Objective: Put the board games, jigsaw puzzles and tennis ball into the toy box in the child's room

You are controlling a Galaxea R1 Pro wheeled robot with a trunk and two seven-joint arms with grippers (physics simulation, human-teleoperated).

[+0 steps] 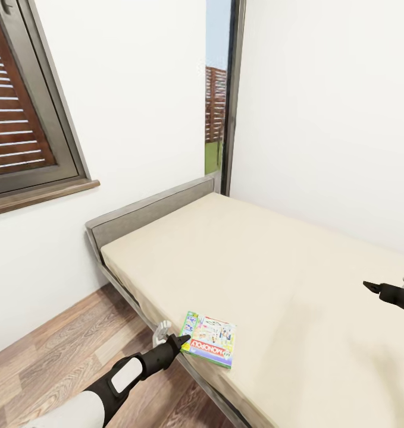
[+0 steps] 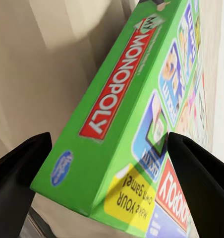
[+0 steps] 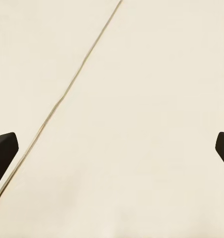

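The Monopoly box (image 1: 208, 339) lies flat at the near left edge of the bed (image 1: 273, 267), just right of my left gripper (image 1: 173, 339), whose jaws stand apart astride its corner. My right gripper (image 1: 373, 288), also open, hovers well right.

One board game (image 1: 209, 340), one bed (image 1: 273, 279), two windows (image 1: 23, 119).

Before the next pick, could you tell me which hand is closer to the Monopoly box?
The left hand: its fingers straddle the Monopoly box; the right hand hovers apart.
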